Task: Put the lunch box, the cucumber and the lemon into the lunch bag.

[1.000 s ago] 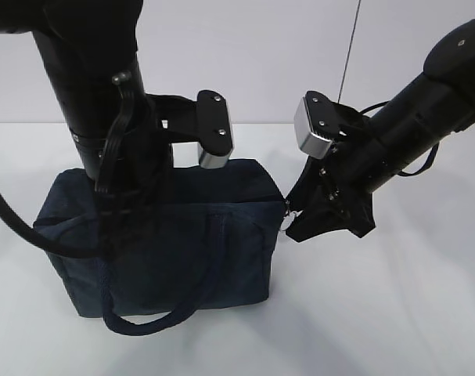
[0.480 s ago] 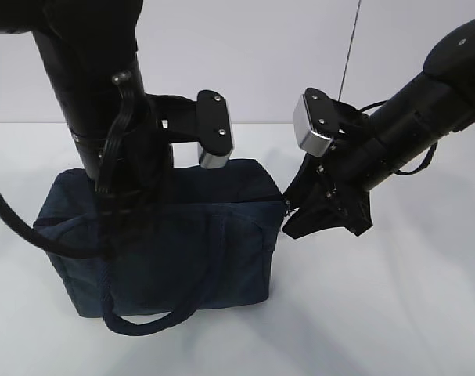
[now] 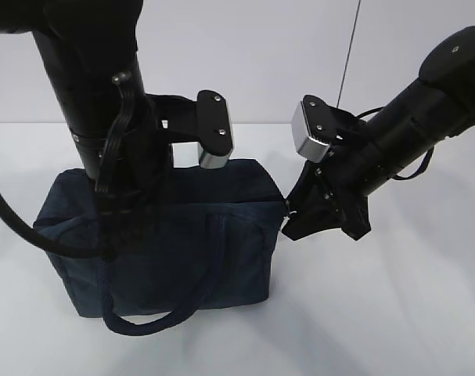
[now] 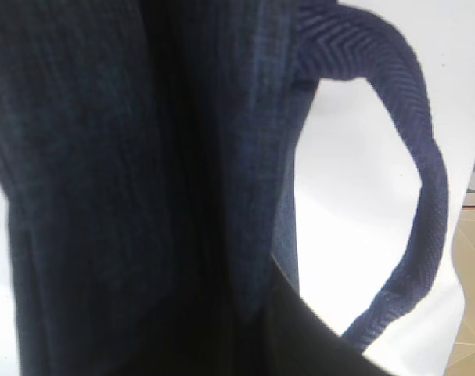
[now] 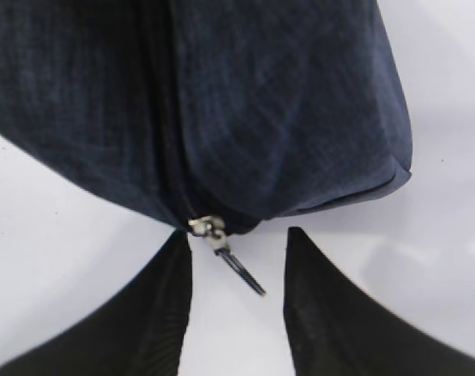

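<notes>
**Zipper pull between my right jaws**

At the bag's right end, the zipper pull hangs between my right jaws, which stand apart, its length pointing toward me. My left jaws, hidden, are together against the lunch bag on the desk.

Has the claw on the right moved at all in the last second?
Yes. The right claw has closed slightly, at the zipper end of the bag, which has stayed put.
</notes>
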Robot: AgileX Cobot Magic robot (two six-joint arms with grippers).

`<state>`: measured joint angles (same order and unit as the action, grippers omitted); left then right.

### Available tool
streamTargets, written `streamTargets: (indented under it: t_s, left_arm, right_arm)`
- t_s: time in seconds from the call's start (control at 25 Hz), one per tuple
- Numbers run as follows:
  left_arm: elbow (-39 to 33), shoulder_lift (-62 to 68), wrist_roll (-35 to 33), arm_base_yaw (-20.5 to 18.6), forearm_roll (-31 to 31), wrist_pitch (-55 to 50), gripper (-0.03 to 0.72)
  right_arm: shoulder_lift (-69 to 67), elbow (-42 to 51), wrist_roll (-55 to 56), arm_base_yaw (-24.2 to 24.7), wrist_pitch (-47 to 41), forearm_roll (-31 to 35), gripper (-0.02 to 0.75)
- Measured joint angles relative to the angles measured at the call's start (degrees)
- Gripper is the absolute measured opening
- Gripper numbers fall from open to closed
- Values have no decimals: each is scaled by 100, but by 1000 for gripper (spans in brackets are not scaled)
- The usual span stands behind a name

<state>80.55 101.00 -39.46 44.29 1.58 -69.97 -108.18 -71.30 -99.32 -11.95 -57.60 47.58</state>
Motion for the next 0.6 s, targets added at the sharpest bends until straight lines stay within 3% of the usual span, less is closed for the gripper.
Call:
streamTargets:
  t_s: [0.36,0.6]
  left_arm:
    - [0,0,0,0,0,0,1]
    - [0,0,0,0,0,0,1]
  right_arm:
    - [-106,0,0,0,0,0,260]
    - [-106,0,0,0,0,56,172]
